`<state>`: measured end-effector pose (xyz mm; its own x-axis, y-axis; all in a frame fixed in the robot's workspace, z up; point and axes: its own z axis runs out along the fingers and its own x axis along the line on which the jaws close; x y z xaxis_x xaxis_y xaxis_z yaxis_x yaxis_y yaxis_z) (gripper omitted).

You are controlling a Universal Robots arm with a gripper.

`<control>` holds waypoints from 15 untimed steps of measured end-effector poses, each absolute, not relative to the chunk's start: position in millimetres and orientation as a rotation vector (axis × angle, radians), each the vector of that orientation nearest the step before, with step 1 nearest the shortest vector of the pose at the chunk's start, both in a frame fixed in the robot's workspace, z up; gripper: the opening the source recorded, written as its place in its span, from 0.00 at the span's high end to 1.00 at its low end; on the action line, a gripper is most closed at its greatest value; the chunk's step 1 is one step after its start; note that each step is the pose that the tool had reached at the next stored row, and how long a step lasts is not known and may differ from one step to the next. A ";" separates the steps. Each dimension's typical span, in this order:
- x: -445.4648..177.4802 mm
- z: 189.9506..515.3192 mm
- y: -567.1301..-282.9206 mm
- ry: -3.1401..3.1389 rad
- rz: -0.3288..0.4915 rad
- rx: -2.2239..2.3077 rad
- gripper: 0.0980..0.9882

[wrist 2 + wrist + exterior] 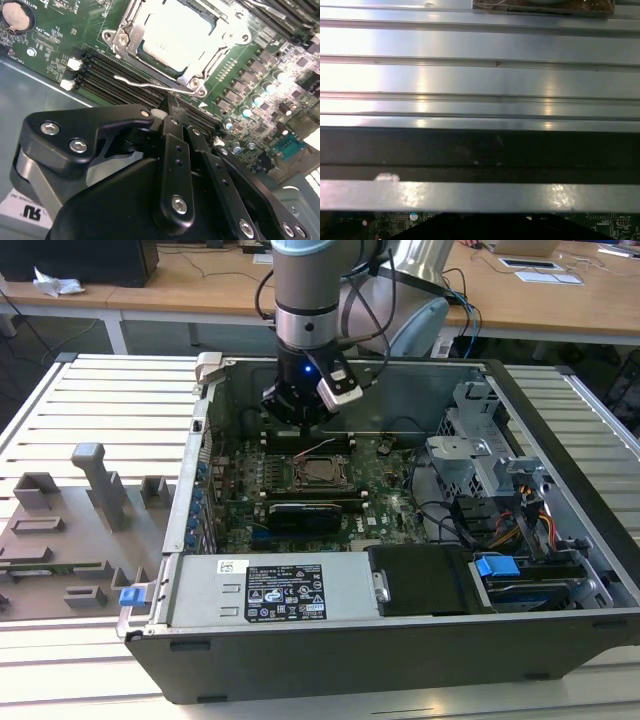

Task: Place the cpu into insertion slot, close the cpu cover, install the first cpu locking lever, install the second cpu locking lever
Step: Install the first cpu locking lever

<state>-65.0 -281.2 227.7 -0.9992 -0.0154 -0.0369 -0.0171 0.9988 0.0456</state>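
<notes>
**Gripper low over the board beside the seated cpu**

Black gripper (pixel 170 107) links sit closest to you in the second wrist view, the two fingers pressed together with nothing between them, their tip down at the dark memory slots (pixel 130 80). Just beyond lies the cpu (pixel 175 35), its pale metal top flat in the insertion slot (pixel 197 82), with the cpu cover (pixel 132 37) framing it. A thin wire locking lever (pixel 145 85) runs along the socket's near edge. In the exterior view, your gripper (pixel 298 420) hangs inside the open computer case (pixel 400 640), just behind the socket (pixel 319 472) on the green motherboard (pixel 385 495).
</notes>
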 end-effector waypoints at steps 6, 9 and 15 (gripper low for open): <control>-59.8 220.5 -280.7 3.105 0.071 -0.025 0.99; -55.5 217.3 -280.6 3.105 0.071 -0.025 0.99; -45.1 210.7 -280.5 3.107 0.071 -0.025 0.99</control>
<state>-45.1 -280.5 210.7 -0.9993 -0.0154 -0.0342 -0.0169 0.9988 0.0455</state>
